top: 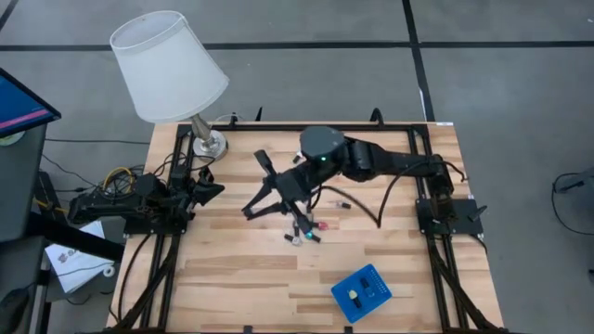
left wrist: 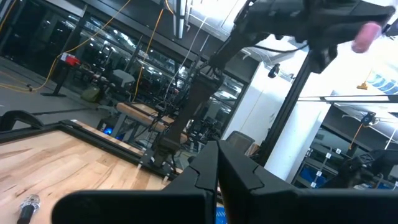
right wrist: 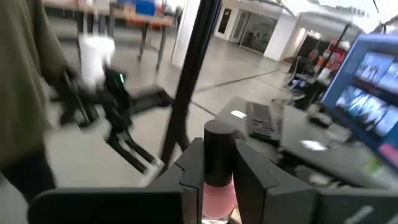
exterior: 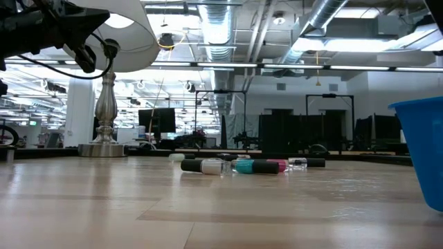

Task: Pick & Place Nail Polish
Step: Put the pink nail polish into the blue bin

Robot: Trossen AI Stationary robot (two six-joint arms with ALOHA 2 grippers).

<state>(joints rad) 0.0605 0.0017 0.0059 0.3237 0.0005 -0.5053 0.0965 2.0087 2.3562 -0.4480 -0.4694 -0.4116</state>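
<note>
Several tiny nail polish bottles [top: 303, 229] lie on their sides on the wooden table near its middle. In the low view they form a row [exterior: 239, 166]. My right gripper [top: 264, 190] reaches level over the table toward its left side. It is shut on one bottle with a pink body and a black cap [right wrist: 218, 162]. The same bottle shows as a pink spot in the left wrist view [left wrist: 367, 34]. My left gripper [left wrist: 217, 167] is shut and empty, and waits near the table's left edge [top: 209, 190]. My right gripper pinches the bottle's black cap between its two fingers [right wrist: 188, 169]. The pink body sticks out to the side of the fingertips, so the bottle lies across the fingers. The fingers point level toward the table's left side, and the bottle is lifted clear of the table.
A small blue square tray [top: 375, 284] with a small pale object in it sits near the front right, and shows large in the low view [exterior: 422, 149]. A lamp with a white shade [top: 167, 65] stands at the far left. A monitor [top: 19, 102] stands beyond the left edge.
</note>
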